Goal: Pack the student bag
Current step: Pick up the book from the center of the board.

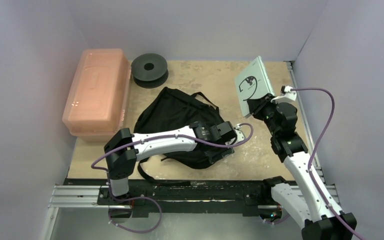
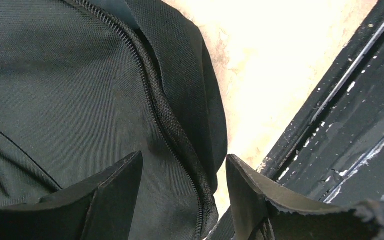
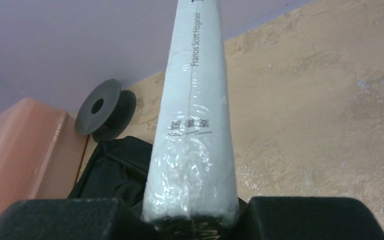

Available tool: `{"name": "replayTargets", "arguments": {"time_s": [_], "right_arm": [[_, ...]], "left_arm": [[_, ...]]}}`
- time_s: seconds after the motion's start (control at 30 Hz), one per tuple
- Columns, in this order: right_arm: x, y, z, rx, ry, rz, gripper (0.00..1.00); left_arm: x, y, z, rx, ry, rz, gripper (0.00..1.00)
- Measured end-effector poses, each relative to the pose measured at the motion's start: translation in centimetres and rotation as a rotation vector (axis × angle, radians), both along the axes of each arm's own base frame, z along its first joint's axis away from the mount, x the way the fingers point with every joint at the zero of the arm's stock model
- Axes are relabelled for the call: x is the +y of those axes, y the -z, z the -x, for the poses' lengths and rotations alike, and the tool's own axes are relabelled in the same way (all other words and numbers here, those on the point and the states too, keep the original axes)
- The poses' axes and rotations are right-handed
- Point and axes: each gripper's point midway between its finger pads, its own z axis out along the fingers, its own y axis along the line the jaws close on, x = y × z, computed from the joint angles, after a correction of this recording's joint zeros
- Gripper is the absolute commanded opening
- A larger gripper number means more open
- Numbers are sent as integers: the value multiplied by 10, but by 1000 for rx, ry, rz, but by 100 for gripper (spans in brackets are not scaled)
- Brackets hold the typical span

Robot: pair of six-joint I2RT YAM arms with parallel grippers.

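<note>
Student bag: the student bag (image 1: 175,112) lies slumped flat in the middle of the tabletop (image 1: 215,80). It is soft black woven nylon, with webbing straps trailing at its far and near edges.
Zip: a coarse black coil zip (image 2: 165,120) curves along the bag's near-right corner. I cannot tell whether it is open.
Left gripper: the left gripper (image 2: 184,160) hovers low over that corner, jaws wide either side of the zip, pinching nothing.
Step in hand: probably getting the bag's mouth open so the book can go in.
Next move: likely a pinch on the limp fabric beside the zip and a lift. The cloth will sag, so the hold needs to be firm.
Book: a slim pale grey paperback book (image 1: 254,85), film-wrapped and glossy, with "Francis Scott Fitzgerald" on the spine.
Right gripper: the right gripper (image 1: 258,105) is clamped on the book's lower end and holds it raised, right of the bag.
Tabletop: mottled beige board.
Behind: a pink translucent lidded box (image 1: 97,92) and a matte black round spool (image 1: 149,69).
</note>
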Motion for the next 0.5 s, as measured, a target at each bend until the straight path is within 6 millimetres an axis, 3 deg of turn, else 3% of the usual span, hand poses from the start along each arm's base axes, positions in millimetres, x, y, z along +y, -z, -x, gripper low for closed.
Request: {"name": "replayTargets", "arguments": {"time_s": [0.13,0.43,0.5], "right_arm": [[1,4,-1,11,-2,3,0],[2,9,-1,22,-8,4,0],[2,9,-1,22,-8,4,0]], "left_arm": [[3,3,0,-17,-5,-35,66],[1,5,-6,-35,-27,-53,55],[2,9,-9,-44,-34,-74,49]]}}
